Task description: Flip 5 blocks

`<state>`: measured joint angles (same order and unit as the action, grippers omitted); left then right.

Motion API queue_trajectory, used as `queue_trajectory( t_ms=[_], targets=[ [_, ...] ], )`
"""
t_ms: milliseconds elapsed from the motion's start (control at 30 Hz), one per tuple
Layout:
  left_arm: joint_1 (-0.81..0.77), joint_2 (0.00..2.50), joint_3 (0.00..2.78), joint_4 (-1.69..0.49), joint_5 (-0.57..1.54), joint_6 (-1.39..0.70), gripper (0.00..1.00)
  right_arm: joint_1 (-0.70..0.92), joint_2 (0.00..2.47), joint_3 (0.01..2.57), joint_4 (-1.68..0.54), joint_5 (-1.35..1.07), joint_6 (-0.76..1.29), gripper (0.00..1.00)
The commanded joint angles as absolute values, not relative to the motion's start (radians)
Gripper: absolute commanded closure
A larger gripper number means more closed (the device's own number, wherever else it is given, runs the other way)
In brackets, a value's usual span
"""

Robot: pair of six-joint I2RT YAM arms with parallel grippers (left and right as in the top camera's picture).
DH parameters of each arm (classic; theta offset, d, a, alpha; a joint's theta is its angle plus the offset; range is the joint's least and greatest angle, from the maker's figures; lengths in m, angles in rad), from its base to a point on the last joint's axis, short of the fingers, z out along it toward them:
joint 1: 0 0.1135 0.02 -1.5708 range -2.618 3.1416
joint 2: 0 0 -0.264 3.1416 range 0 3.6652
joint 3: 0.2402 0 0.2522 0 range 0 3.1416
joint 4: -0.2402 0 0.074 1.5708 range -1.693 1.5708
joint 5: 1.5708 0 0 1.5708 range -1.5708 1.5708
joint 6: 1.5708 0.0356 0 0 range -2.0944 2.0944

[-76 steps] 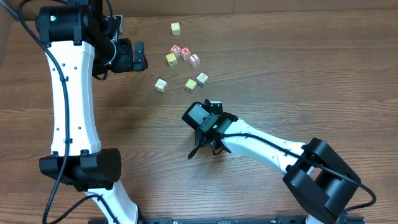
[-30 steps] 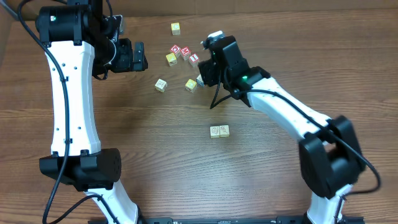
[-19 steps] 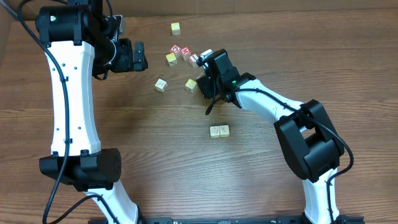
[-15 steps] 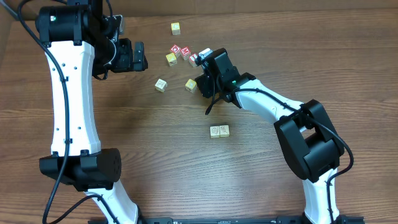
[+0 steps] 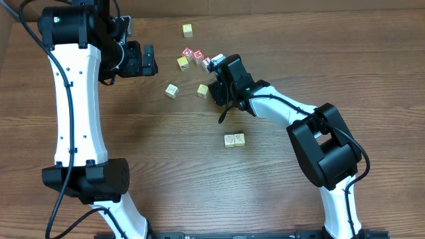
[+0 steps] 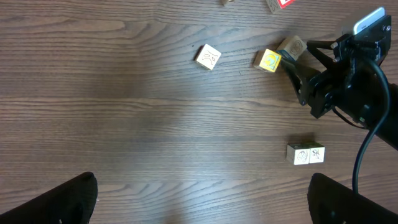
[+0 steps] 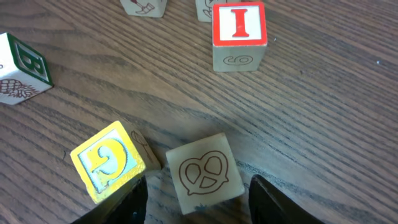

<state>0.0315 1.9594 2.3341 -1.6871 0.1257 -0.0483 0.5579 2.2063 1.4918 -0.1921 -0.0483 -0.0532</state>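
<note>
The brown wood-grain table (image 5: 146, 172) carried everything. The white left arm (image 5: 73, 99) rose along the nine o'clock edge. Its black left gripper (image 5: 150, 60) hung over the board toward eleven o'clock, with its fingers spread wide and nothing between them. The white right arm (image 5: 292, 109) reached in from five o'clock toward the scatter of cubes near twelve o'clock.

The black right gripper (image 7: 198, 190) stood low over the wood, its two fingers (image 7: 134, 199) apart and straddling a pale cream wooden cube printed with a pretzel (image 7: 204, 172). A thin gap showed on each side of it, so the pretzel cube rested on the table without being pinched.

In the right wrist view, a yellow-faced wooden cube lettered G (image 7: 107, 160) sat just beside the pretzel cube at nine o'clock, turned at an angle. Farther out toward ten o'clock lay a wooden cube with a green B and a pineapple drawing (image 7: 18, 68). A red-faced wooden cube lettered I (image 7: 239, 34) stood apart at twelve o'clock.

In the overhead view, a pair of pale cream wooden cubes (image 5: 234, 140) lay touching side by side at six o'clock from the right gripper, well apart from the scatter.
</note>
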Motion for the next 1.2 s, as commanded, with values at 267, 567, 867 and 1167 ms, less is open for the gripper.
queue_trajectory(
  t_ms=[267,567,867,1167],
  targets=[
    [0.026,1.969,2.330,-1.689,0.120,-0.037,0.00,0.559,2.219,1.497,-0.184,-0.043,-0.060,0.62],
    [0.026,1.969,2.330,-1.689,0.120,-0.037,0.00,0.560,2.238,1.497,-0.173,-0.044,-0.056,0.61],
    [0.026,1.969,2.330,-1.689,0.120,-0.036,0.00,0.560,2.190,1.499,-0.184,-0.044,-0.008,0.70],
    [0.026,1.969,2.330,-1.689,0.120,-0.037,0.00,0.574,1.877,1.499,-0.346,-0.045,0.110,0.75]
  ],
)
